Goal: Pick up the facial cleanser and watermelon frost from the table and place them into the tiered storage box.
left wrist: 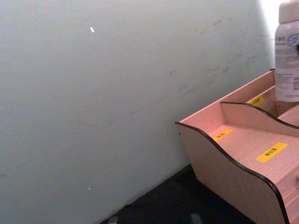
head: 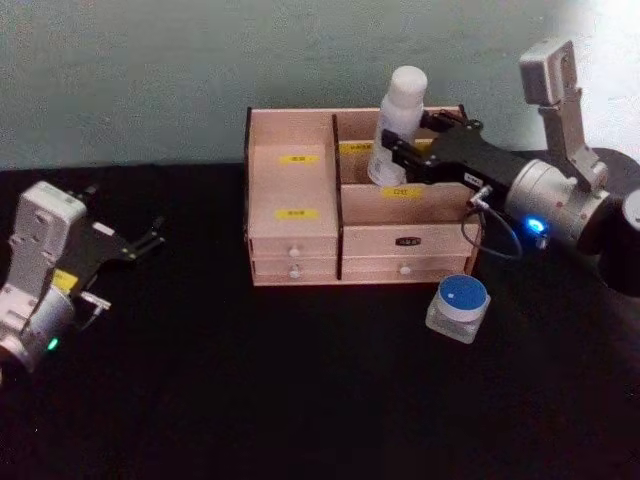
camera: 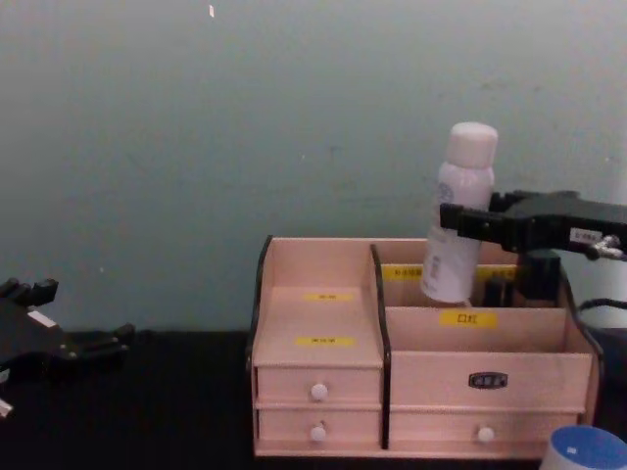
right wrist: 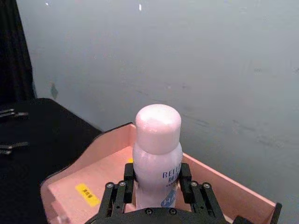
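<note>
Black tabletop (head: 300, 400): over the pinkish wooden tiered storage box (head: 295, 190), at its rear right compartment, the right gripper (head: 398, 150) pinches the white cylindrical facial cleanser bottle (head: 405, 95). The left gripper (head: 150, 238) is parked left of the box, fingers spread.

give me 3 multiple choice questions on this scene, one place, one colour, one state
1. Where is the small jar? A) in a drawer B) on the table by the tiered storage box's front right corner C) inside a compartment
2. Its lid's colour? A) red B) green C) blue
3. The right gripper is? A) shut on the white bottle B) open over the table C) pulling a drawer
Answers: 1 B, it sits on the table beside that corner; 2 C, its top is blue; 3 A, its fingers clamp the bottle's sides.
</note>
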Controlling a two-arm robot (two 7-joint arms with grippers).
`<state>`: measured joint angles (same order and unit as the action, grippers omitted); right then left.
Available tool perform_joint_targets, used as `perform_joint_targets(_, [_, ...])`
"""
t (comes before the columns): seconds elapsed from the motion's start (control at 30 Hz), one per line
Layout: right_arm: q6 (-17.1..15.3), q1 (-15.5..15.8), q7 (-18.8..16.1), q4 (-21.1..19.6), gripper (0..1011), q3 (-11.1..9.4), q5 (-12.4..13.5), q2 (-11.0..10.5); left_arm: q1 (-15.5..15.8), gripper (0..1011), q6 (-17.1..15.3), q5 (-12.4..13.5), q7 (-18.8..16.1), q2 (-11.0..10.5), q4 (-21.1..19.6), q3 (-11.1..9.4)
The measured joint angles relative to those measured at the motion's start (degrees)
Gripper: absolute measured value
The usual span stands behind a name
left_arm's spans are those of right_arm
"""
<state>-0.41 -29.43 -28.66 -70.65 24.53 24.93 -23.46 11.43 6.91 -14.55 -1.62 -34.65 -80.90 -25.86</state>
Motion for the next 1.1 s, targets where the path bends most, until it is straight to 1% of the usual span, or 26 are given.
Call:
perform_joint_targets(0.03, [0.26,-0.68,-0.09,1.15,585,0.03,-0.4,0.5,0.0,1001,0.0,0.0,0.0,0.0,0.0,0.0])
perform_joint_targets(0.17, [0.64,-1.79,-0.37,3.14,585,0.04,-1.05,1.35,0.0,1001,0.0,0.0,0.0,0.0,0.0,0.0])
perform_joint_targets(0.23, [0.98,-2.7,-0.54,5.0,585,-0.06,-1.58,2.08,0.0,1001,0.0,0.0,0.0,0.0,0.0,0.0])
perform_joint_targets(0.7, [2.24,-5.67,-1.42,11.71,585,-0.89,-2.88,4.83,0.0,1001,0.0,0.0,0.0,0.0,0.0,0.0])
perform_joint_targets(0.8, [2.51,-6.2,-1.76,12.91,585,-0.93,-3.14,5.32,0.0,1001,0.0,0.0,0.0,0.0,0.0,0.0])
perform_joint_targets(1.1, [2.82,-6.76,-2.58,14.06,585,-1.32,-3.55,6.03,0.0,1001,0.0,0.0,0.0,0.0,0.0,0.0])
